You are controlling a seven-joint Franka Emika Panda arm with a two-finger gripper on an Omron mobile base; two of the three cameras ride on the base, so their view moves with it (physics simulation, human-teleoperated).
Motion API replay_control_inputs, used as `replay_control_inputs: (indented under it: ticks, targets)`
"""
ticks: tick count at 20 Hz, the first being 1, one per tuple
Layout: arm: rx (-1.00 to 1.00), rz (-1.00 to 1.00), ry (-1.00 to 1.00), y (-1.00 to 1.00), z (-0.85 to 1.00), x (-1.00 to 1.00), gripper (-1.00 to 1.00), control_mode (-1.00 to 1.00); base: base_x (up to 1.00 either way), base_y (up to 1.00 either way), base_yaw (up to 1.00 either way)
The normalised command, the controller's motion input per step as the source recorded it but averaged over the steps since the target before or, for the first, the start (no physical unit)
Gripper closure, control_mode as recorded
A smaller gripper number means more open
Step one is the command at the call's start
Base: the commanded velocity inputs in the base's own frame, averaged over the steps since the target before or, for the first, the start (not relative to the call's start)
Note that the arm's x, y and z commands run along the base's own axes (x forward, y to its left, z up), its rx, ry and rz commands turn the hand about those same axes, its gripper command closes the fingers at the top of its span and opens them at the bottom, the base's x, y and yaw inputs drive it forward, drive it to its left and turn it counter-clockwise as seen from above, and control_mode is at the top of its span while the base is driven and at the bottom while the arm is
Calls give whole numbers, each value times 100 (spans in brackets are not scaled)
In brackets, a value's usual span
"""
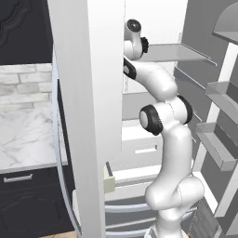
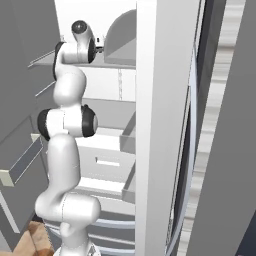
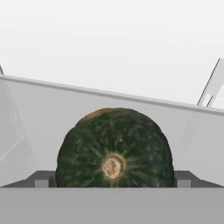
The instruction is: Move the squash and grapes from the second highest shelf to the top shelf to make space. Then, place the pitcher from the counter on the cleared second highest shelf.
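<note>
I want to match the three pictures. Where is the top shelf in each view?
Left base view: the top shelf is at the upper right, beside the arm's wrist.
Right base view: it is at the upper left, behind the wrist.
Hand view: probably the grey panel behind the squash; I cannot be sure.
Shared landmark: the white back wall above the shelf.

Top shelf: the top shelf [image 1: 179, 52] was a thin grey panel inside the fridge.
Load: a dark green squash [image 3: 114, 148] rested on a pale grey shelf [image 3: 43, 109].
</note>
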Motion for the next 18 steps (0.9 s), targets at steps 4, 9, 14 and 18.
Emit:
replay_control_inputs:
  ticks: [4, 9, 14, 18]
  targets:
    - [0, -1, -11, 0, -5, -32, -100, -100, 0, 0, 0]
    - [0, 0, -3, 0, 0, -94, -100, -100, 0, 0, 0]
    - [0, -1, 0, -5, -5, -100, -100, -100, 0, 0, 0]
    - [0, -9, 0, -35, -27, -100, -100, -100, 0, 0, 0]
